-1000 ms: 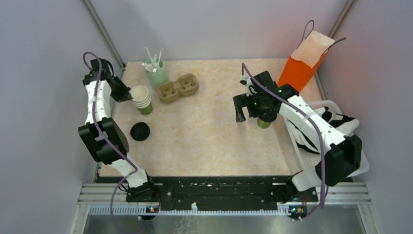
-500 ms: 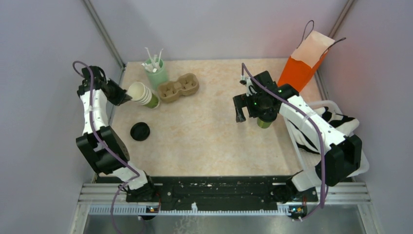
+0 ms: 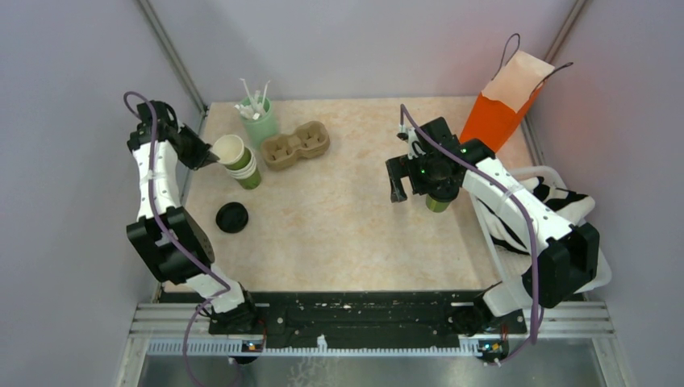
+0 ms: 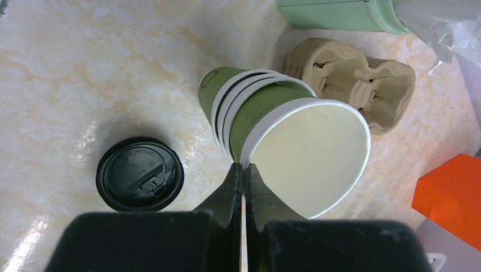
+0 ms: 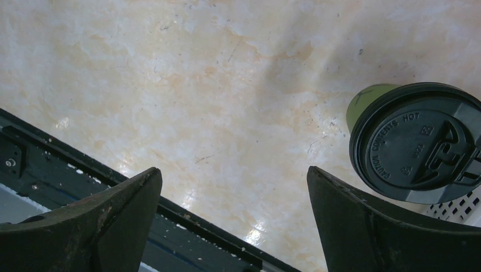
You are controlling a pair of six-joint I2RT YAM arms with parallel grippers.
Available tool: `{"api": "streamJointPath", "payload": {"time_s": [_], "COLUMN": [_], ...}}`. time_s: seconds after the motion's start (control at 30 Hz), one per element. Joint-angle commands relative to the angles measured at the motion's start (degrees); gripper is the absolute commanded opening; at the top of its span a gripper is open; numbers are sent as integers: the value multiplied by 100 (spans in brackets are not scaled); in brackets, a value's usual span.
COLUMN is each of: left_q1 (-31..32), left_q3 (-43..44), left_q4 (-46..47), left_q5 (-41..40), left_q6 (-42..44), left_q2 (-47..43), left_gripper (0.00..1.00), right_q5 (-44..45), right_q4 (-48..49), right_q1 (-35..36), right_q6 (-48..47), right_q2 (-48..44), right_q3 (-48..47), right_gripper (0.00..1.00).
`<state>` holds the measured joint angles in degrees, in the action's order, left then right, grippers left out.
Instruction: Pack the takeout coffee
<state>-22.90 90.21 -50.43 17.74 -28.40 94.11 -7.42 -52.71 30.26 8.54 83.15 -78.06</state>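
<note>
The takeout coffee (image 5: 420, 141), an olive-green cup with a black lid, stands just right of my right gripper's (image 5: 232, 170) right finger, outside the open jaws. In the top view the cup (image 3: 438, 203) is mostly hidden under that gripper (image 3: 415, 189). My left gripper (image 4: 243, 167) is shut on the rim of the top cup of the lidless stack of cream-and-green cups (image 4: 266, 119). The stack is tilted with its mouth towards the gripper. It shows at the far left of the top view (image 3: 239, 161), with the left gripper (image 3: 211, 157) beside it.
A loose black lid (image 3: 231, 217) lies near the stack. A brown cardboard cup carrier (image 3: 294, 145) and a pale-green cup of white sticks (image 3: 258, 119) stand at the back left. An orange paper bag (image 3: 500, 101) stands back right. A white basket (image 3: 556, 172) sits at the right edge.
My left gripper has tipped the cup stack from upright to leaning, its mouth pulled towards the gripper. The right arm and the lidded cup have not moved.
</note>
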Motion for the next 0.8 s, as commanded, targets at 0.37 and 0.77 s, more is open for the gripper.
{"api": "streamJointPath", "payload": {"time_s": [0.37,0.77], "left_q1": [677,4366], "left_q3": [1703,-691], "left_q4": [-1264,472], "left_q5": [-1153,-661], "left_q6": [230,1085], "left_q2": [-701,-1460], "left_gripper": [0,0], "right_q5": [-8,945], "right_q4": [114,-93], "right_q1": [61,94], "right_q6": [-37,-39], "right_q2": [80,-232], "right_q3": [-353,-789], "right_gripper": [98,98]}}
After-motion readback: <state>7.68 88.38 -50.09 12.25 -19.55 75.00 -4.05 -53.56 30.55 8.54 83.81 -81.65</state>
